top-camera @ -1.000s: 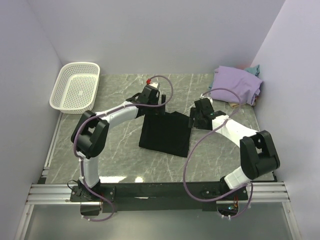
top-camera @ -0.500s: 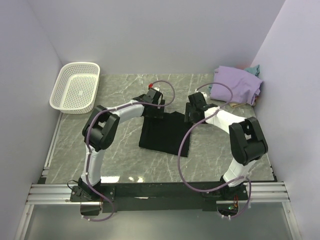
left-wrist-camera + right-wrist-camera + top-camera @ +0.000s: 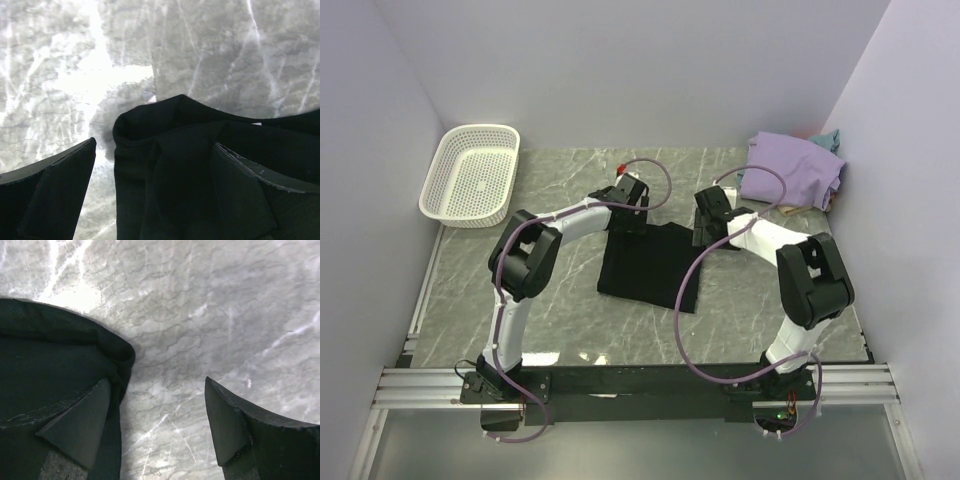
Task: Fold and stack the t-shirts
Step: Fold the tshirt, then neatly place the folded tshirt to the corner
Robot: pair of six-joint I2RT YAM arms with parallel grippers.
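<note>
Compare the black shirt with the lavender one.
The black shirt lies flat, folded, centrally; the lavender shirt is heaped at the far right corner. The left gripper and right gripper flank the black shirt's far edge, clear of the lavender shirt. Both shirts lie on the table.

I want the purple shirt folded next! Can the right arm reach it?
Probably yes. The lavender shirt lies just beyond the open right gripper, with nothing standing between them.
</note>
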